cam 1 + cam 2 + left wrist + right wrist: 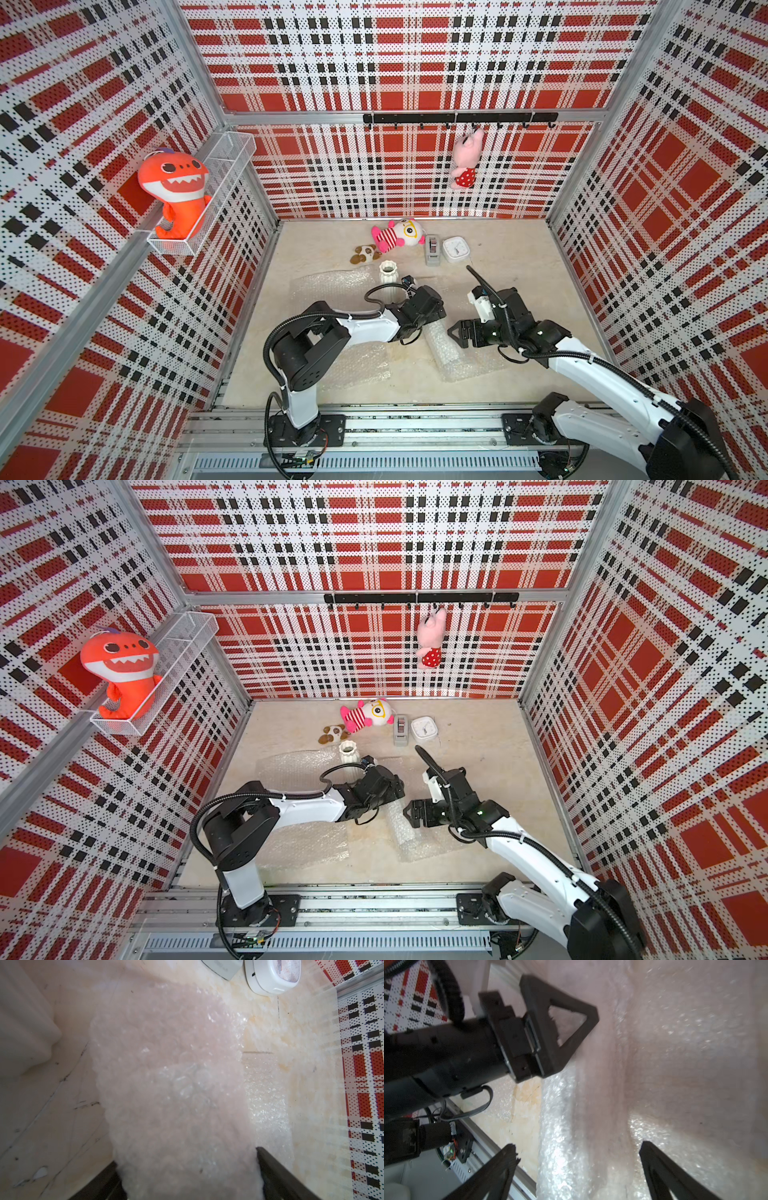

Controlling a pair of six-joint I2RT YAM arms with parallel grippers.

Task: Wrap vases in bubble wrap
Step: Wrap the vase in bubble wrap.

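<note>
The left pincer [187, 1155] stands wide astride a bubble wrap roll [442, 353] lying on the bench [528, 282]. The right pincer [454, 332] gapes wide just beside that roll. A bare ribbed vase [388, 277] stands upright farther back.

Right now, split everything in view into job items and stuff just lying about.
Job: ribbed white vase, loose bubble wrap, rolled bubble wrap.
Lying about: striped plush, brown plush, tape dispenser, white clock, orange shark plush, hanging pink plush.
</note>
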